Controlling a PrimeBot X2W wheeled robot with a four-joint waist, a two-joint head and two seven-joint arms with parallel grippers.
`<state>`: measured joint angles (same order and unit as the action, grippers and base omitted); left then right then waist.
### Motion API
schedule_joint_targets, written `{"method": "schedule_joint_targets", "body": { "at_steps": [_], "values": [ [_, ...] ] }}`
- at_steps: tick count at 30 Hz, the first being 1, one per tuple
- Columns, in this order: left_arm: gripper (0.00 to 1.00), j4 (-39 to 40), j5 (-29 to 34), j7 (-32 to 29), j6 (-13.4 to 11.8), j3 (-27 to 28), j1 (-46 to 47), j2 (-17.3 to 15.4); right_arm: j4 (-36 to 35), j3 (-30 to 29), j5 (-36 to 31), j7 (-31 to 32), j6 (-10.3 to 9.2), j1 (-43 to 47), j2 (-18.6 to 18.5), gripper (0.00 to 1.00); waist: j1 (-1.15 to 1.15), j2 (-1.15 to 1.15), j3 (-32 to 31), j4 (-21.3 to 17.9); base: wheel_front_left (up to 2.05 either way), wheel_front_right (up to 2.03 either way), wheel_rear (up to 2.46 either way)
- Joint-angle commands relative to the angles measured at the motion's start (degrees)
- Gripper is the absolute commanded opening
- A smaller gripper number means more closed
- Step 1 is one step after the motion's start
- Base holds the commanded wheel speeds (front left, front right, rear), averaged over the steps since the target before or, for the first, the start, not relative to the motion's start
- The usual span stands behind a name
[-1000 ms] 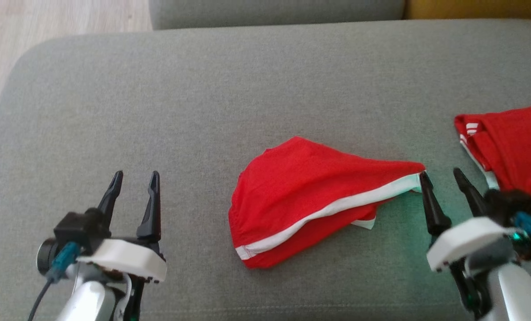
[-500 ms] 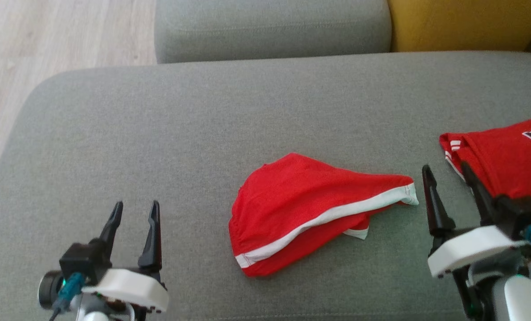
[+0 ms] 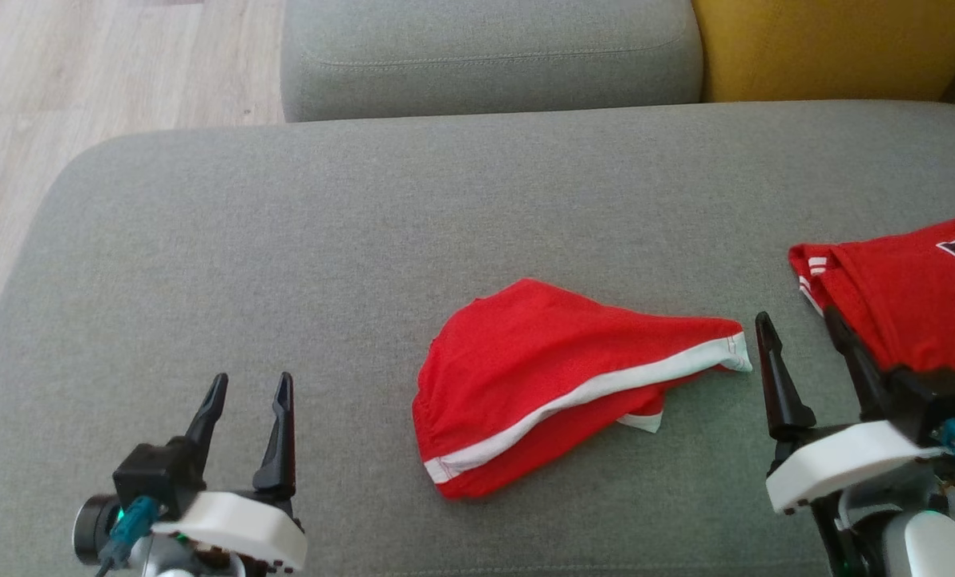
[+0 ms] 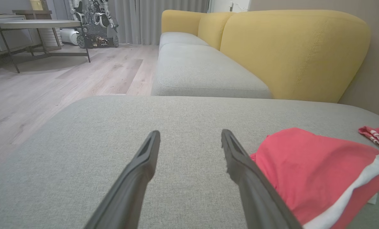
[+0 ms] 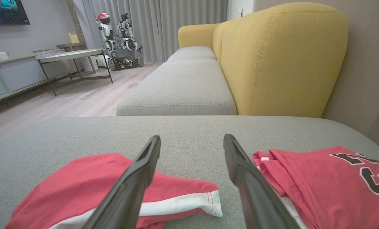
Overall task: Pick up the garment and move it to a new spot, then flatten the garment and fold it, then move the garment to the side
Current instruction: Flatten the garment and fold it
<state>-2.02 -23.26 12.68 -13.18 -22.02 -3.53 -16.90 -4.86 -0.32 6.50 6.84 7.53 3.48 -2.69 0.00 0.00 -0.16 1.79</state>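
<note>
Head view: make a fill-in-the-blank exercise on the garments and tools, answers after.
The red garment on the grey cushion has a ____ stripe along its edge.
The left tool is wide ____, holding nothing.
The lettered red jersey lies on the garment's ____ side, beside the right tool.
Missing words: white; open; right.

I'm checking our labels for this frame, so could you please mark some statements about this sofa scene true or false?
1. The left claw and right claw are both open and empty. True.
2. The striped red garment lies between them on the grey cushion. True.
3. The left claw grips that garment. False: it is apart from it.
4. The lettered red garment lies at the robot's left. False: it lies at the right.
</note>
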Motion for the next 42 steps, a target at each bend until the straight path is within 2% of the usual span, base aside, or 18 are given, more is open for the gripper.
{"method": "schedule_joint_targets", "body": {
  "at_steps": [1, 5, 9, 15, 22, 30, 31, 32, 33, 37, 42],
  "values": [
    [1.00, 2.0, 0.0, 0.1, -0.4, 1.8, 2.2, -1.1, -2.1, 1.3, 0.0, -0.1, -0.04, -1.5, -0.3, 1.00, 0.00, 0.00, 0.0, 0.0, 0.00, 0.00, 0.00],
    [1.00, 1.6, -0.4, -0.1, 0.1, 1.4, 2.4, -1.1, -2.1, 1.5, 0.2, 0.0, -0.04, -1.3, -0.3, 1.00, 0.00, 0.00, 0.0, 0.0, 0.00, 0.00, 0.00],
    [1.00, 0.8, -1.6, -2.2, 1.9, -0.5, 3.5, -0.2, -1.7, 1.6, 0.5, 0.1, -0.04, -1.5, -0.2, 1.00, 0.00, 0.00, 0.3, 0.1, 0.00, 0.00, 0.00],
    [1.00, -2.9, -5.8, -8.2, 7.0, -5.8, 5.1, 3.5, -1.7, 2.6, 1.0, 0.3, -0.04, -2.3, -0.2, 1.00, 0.00, 0.00, 2.3, -0.5, 0.00, 0.00, 0.00],
    [1.00, -10.7, -10.8, -11.8, 10.9, -8.4, 6.6, 7.8, -1.0, 3.3, 1.5, 0.3, -0.04, -3.2, -0.2, 1.00, 0.00, 0.00, 4.5, -2.2, 0.00, 0.00, 0.00],
    [1.00, -15.8, -11.3, -11.0, 12.5, -9.0, 8.9, 8.8, -0.7, 3.1, 1.6, 0.1, -0.04, -3.7, -0.2, 1.00, 0.00, 0.00, 5.9, -3.5, 0.00, 0.00, 0.00],
    [0.92, -16.2, -11.3, -10.9, 12.7, -9.0, 9.1, 8.8, -0.7, 3.0, 1.6, 0.1, -0.04, -3.7, -0.2, 1.00, 0.00, 0.00, 6.1, -3.5, 0.00, 0.00, 0.00],
    [0.03, -16.5, -11.4, -10.6, 12.9, -9.0, 9.3, 8.9, -0.5, 2.8, 1.6, 0.1, -0.04, -3.7, -0.2, 1.00, 0.00, 0.00, 6.2, -3.5, 0.00, 0.00, 0.00],
    [0.00, -16.7, -11.3, -10.4, 13.0, -9.0, 9.5, 8.7, -0.4, 2.6, 1.6, 0.1, -0.04, -3.8, -0.2, 1.00, 0.00, 0.00, 6.3, -3.6, 0.00, 0.00, 0.00],
    [0.00, -16.9, -10.9, -10.1, 13.1, -8.9, 10.0, 7.9, 1.5, 1.0, 1.0, 0.7, -0.04, -4.3, -0.2, 1.00, 0.00, 0.00, 6.8, -3.4, 0.00, 0.00, 0.00],
    [0.00, -16.1, -10.3, -9.9, 12.9, -9.1, 10.9, 7.3, 8.8, -0.6, -0.7, 3.0, -0.04, -6.6, -0.6, 1.00, 0.00, 0.00, 7.6, -2.4, 0.00, 0.00, 0.00]
  ]
}}
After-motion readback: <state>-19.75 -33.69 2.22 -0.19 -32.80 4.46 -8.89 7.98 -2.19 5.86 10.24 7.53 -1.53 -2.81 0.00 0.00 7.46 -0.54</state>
